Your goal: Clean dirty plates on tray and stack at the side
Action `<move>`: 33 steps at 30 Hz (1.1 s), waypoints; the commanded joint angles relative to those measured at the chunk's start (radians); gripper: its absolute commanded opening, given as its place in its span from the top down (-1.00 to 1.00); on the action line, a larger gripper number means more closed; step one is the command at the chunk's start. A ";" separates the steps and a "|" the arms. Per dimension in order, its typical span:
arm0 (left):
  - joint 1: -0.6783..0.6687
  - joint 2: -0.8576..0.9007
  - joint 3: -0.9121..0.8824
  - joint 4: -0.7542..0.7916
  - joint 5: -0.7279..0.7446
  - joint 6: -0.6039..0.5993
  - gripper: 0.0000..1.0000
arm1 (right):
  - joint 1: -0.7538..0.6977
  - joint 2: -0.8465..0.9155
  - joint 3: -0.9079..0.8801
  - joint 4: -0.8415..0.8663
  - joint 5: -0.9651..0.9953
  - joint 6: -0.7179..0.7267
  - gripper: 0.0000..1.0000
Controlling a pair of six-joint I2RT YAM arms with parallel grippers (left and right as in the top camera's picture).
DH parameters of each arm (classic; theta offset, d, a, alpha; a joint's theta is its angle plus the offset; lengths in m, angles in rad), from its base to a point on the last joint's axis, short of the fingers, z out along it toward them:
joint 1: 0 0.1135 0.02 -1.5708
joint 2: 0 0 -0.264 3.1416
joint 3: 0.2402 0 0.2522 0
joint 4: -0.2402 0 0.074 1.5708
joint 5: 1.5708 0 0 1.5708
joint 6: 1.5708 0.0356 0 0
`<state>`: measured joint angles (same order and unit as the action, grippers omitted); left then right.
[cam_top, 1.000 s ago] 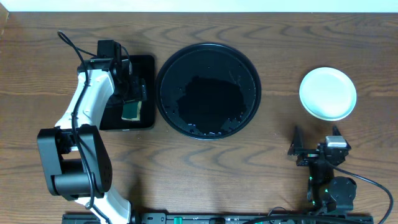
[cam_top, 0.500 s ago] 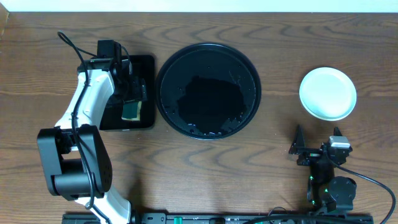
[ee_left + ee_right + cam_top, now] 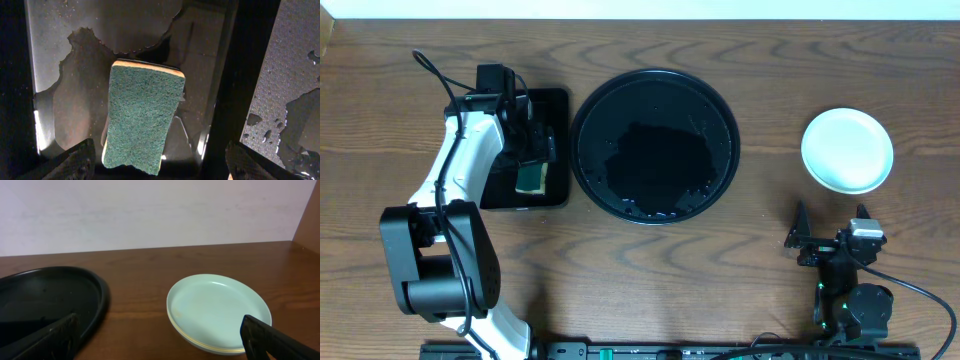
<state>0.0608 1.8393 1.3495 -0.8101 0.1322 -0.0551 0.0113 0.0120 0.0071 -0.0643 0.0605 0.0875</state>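
Black round tray: holds water droplets and a wet film. Stacked plates, mint on top with a yellow edge beneath, sit on the table, well to its right. Small rectangular tray: wet, holds a green sponge. My left gripper hangs over the sponge, jaws apart, gripping nothing. My right gripper, jaws wide apart, faces the plates.

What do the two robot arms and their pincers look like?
The left arm has white links with black joints and a looping black cable. The right arm is black, with small green lights and a black cable. The left pincer and right pincer have dark, pointed fingers.
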 commanded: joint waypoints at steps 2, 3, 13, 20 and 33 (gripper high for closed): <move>-0.006 -0.021 -0.007 -0.003 0.003 -0.002 -0.66 | -0.014 -0.006 -0.002 -0.004 0.010 0.013 -0.99; -0.006 -0.037 -0.007 -0.003 0.003 -0.002 -0.65 | -0.014 -0.006 -0.002 -0.004 0.010 0.013 -0.98; -0.006 -0.449 -0.007 -0.003 0.003 -0.002 -0.66 | -0.014 -0.006 -0.002 -0.004 0.010 0.013 -0.98; -0.006 -0.787 -0.007 -0.005 -0.009 -0.001 -0.66 | -0.014 -0.006 -0.002 -0.004 0.010 0.013 -0.98; -0.006 -1.453 -0.286 -0.089 -0.043 -0.001 -0.66 | -0.014 -0.006 -0.002 -0.004 0.010 0.013 -0.99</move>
<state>0.0563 0.4767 1.1595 -0.8932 0.0986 -0.0551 0.0113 0.0120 0.0071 -0.0643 0.0608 0.0875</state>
